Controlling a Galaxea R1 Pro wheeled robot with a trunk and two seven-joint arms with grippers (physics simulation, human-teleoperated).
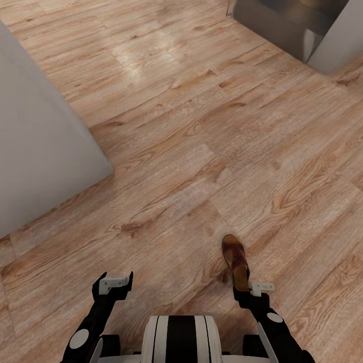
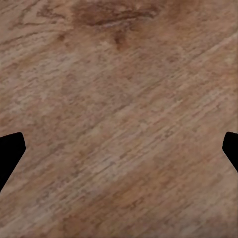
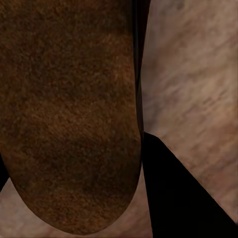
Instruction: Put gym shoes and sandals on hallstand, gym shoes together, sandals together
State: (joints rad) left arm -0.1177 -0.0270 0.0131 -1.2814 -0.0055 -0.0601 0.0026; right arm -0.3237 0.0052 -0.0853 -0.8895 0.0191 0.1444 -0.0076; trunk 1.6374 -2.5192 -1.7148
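The step in hand looks like carrying: one brown slip-on sandal with a dark woven toe strap and tan footbed (image 1: pixel 236 261) is clamped at its heel end by the right tool (image 1: pixel 248 288), toe pointing away from the robot, low over the light brown wood-plank corridor floor (image 1: pixel 191 151). In the right wrist view the sandal's brown surface (image 3: pixel 69 114) sits hard against a black finger (image 3: pixel 173 188), which fits a firm hold, though I cannot tell from these pictures whether the sandal is fully off the floor. The left tool (image 1: pixel 115 283) holds nothing and its fingers stand wide apart, seen as dark tips at the two edges of the left wrist view (image 2: pixel 10 153) over bare planks. Counted: one sandal, two tools, no other footwear to be made out. A plain grey-white wall block (image 1: pixel 40 151) stands at the left, and a dark grey unit with a pale side panel (image 1: pixel 292 25) sits far right; whether that is the rack I cannot tell. The next move, I judge, calls for finding the rack, driving to it with the sandal held steady, and setting it on a shelf with room beside it for its pair.
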